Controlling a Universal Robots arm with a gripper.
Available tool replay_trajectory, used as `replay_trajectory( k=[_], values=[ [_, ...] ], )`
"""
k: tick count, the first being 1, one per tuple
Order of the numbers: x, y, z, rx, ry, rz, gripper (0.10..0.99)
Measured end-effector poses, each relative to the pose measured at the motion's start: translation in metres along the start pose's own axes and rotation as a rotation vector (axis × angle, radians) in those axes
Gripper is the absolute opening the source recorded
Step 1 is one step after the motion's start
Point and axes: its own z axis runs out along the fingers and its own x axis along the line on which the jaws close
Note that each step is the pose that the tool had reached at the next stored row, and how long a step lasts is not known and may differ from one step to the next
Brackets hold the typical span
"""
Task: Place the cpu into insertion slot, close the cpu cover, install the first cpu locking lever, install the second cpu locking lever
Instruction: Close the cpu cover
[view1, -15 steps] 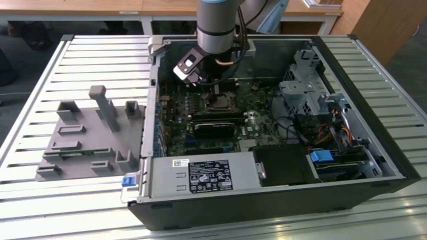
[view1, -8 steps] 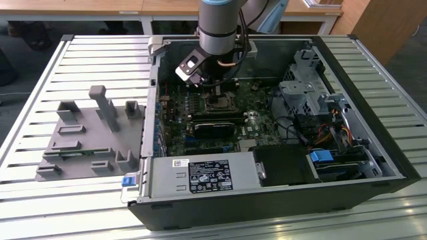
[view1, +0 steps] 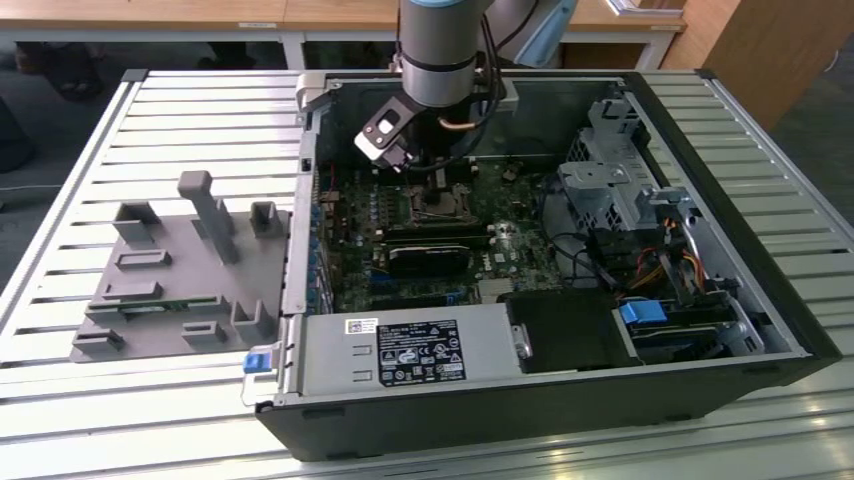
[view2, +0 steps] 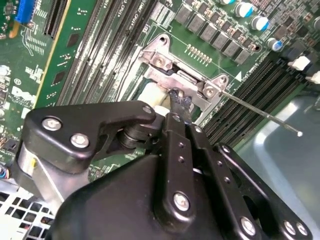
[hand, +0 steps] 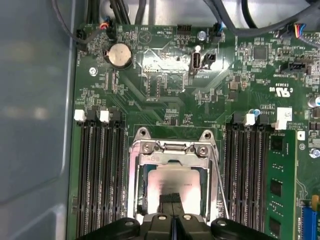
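The cpu lies in the insertion slot, its pale metal top showing through the cut-out of the cpu cover. The cover lies down flat over it. My gripper hangs just above the chip, its two black fingers pressed together with nothing between them. In the second wrist view the gripper has its tip against the cover's edge by the screws. A thin wire locking lever sticks out from the socket corner, raised off the board; in the first wrist view the lever runs along one side of the socket.
Long black memory slots flank the socket on both sides, with a green memory stick beyond. A power supply box and a drive cage crowd the open case. A grey fixture sits on the slatted table at the exterior view's left.
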Motion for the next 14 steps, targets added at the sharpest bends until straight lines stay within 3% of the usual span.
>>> replay_trajectory(
  k=[5, 14],
  values=[
    [0.0001, -0.0055, -0.0002, -0.02, -0.0003, -0.008, 0.106],
    [0.0, -0.0062, 0.003, -0.02, 0.0, -0.009, 0.106]
  ],
)
